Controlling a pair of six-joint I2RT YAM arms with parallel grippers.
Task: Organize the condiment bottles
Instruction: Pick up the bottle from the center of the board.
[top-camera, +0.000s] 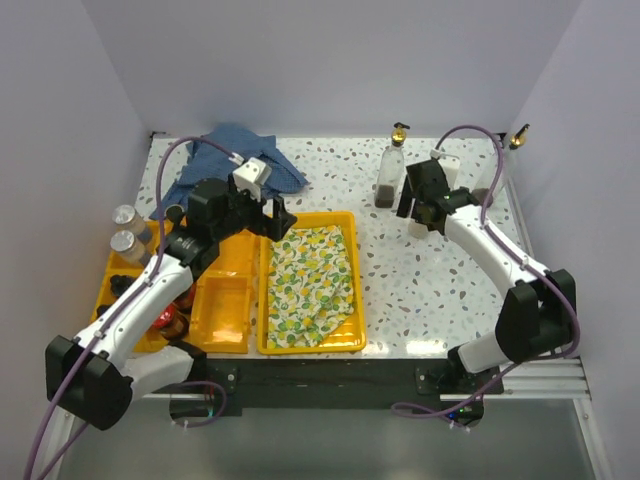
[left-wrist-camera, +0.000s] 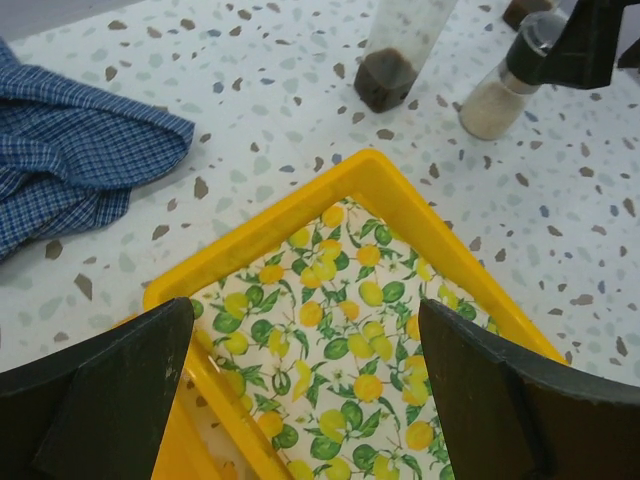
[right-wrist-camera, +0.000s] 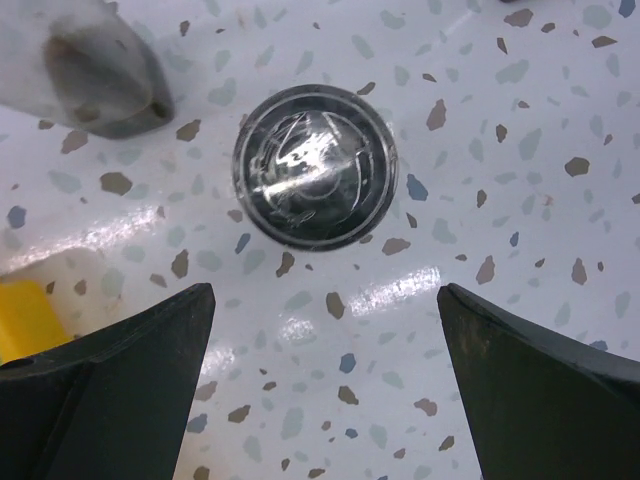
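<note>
Yellow tray (top-camera: 320, 216) holds lemon-print cloth (top-camera: 310, 285); shaker (right-wrist-camera: 315, 165) stands outside.

Bright, even overhead light; glare streaks on shaker cap (right-wrist-camera: 315, 165) and tabletop (right-wrist-camera: 400, 290); soft shadows.

The left gripper (left-wrist-camera: 305, 322) hangs over the far corner of a yellow tray (left-wrist-camera: 372, 172), its two black fingers (left-wrist-camera: 110, 395) spread wide with nothing between them; a lemon-print cloth (left-wrist-camera: 350, 350) lines the tray; on the speckled table (left-wrist-camera: 270, 110) a blue checked cloth (left-wrist-camera: 70, 160) lies crumpled to the left; farther off stands a clear bottle (left-wrist-camera: 388, 72) with dark contents; just right of it a shaker (left-wrist-camera: 492, 102) of pale powder, its cap partly hidden by a black part of the other arm (left-wrist-camera: 590, 40).
</note>
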